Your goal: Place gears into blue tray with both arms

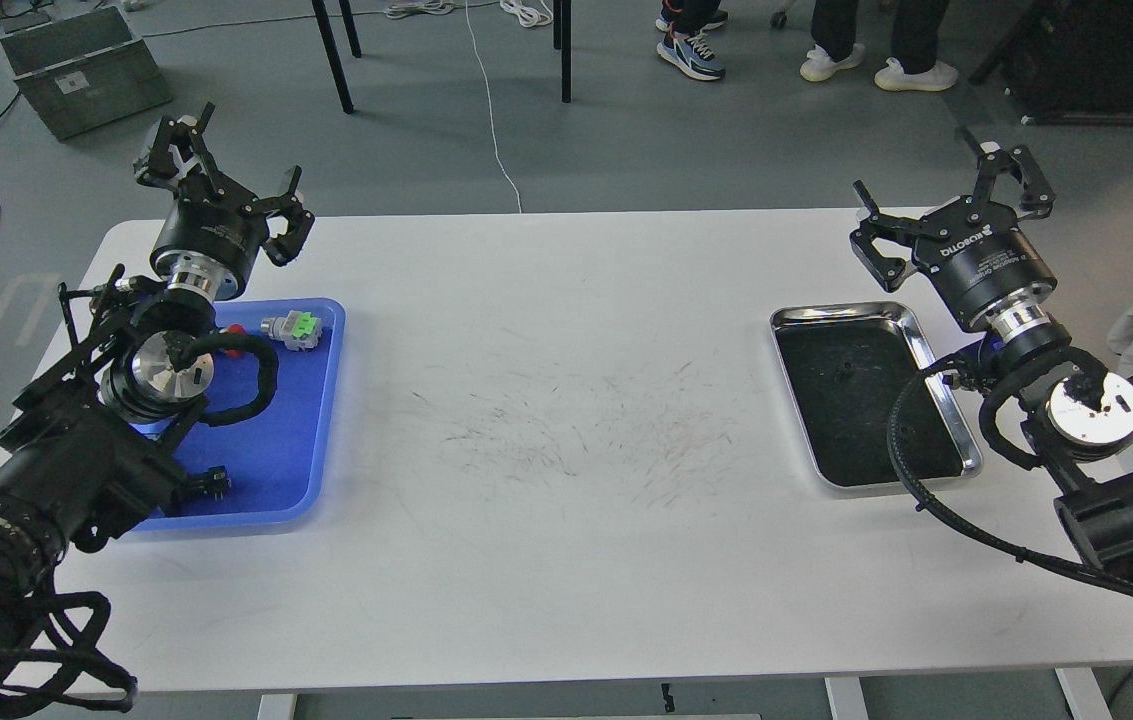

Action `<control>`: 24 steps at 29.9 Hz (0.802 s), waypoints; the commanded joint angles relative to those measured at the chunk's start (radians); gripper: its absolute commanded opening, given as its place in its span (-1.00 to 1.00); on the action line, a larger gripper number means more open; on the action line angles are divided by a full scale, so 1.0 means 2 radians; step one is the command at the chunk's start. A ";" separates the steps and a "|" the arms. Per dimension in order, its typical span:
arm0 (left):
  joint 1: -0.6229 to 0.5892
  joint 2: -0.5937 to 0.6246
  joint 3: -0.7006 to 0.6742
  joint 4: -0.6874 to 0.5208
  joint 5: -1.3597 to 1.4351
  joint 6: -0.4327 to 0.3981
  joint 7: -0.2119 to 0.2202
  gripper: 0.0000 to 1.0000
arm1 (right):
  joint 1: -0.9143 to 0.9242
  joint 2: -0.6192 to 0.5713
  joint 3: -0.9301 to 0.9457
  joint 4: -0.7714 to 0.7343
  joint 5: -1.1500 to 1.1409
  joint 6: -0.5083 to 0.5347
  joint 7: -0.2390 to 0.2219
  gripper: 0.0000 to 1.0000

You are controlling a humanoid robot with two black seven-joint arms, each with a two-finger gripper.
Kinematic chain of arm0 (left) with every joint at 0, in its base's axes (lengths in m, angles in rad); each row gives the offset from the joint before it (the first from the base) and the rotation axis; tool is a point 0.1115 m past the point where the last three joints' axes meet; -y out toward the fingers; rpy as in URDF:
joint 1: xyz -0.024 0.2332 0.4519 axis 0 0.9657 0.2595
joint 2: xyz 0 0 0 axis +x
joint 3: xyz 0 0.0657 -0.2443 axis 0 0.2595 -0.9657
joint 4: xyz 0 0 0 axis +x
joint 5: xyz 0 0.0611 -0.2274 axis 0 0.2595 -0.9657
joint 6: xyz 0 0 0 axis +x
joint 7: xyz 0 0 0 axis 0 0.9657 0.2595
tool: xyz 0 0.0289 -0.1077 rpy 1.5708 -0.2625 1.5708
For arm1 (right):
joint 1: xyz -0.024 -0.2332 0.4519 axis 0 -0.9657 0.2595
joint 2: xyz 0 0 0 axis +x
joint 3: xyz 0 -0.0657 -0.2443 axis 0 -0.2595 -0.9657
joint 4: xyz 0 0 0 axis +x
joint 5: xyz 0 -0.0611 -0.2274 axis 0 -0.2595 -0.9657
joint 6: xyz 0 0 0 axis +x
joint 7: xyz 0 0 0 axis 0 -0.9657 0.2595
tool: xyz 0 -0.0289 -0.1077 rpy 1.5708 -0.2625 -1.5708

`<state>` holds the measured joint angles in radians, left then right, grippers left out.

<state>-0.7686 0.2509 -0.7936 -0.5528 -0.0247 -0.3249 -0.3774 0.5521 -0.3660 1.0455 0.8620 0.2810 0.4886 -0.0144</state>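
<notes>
The blue tray (286,440) lies at the table's left, partly covered by my left arm. One tiny black gear (842,370) sits on the black inside of the steel tray (936,352) at the right. A small dark piece (214,482) rests near the blue tray's front edge, half hidden by my arm. Raised above the blue tray's far end, my left gripper (226,180) stands open and holds nothing. My right gripper (946,210) hangs open above the steel tray's far right corner, also holding nothing.
A grey part with a green top (294,328) and a red-capped button (234,332) lie in the blue tray's far end. Scuff marks cover the table's middle. Table legs, cables, a grey crate (81,65) and people's feet are on the floor beyond the table.
</notes>
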 commanded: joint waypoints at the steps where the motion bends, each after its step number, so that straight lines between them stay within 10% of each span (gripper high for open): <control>1: 0.002 0.000 0.003 -0.004 -0.001 -0.001 -0.002 0.97 | 0.007 -0.026 -0.025 0.001 -0.028 0.000 -0.001 0.98; 12: 0.003 -0.002 0.004 -0.004 -0.001 -0.002 0.000 0.97 | 0.012 -0.177 -0.119 0.084 -0.061 0.000 -0.005 0.98; 24: -0.001 -0.014 0.006 -0.004 0.001 -0.003 0.002 0.97 | 0.151 -0.365 -0.324 0.240 -0.342 0.000 -0.023 0.98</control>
<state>-0.7674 0.2327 -0.7812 -0.5602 -0.0235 -0.3370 -0.3787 0.7607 -1.0301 0.5361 1.2780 -0.2542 0.4887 -0.0477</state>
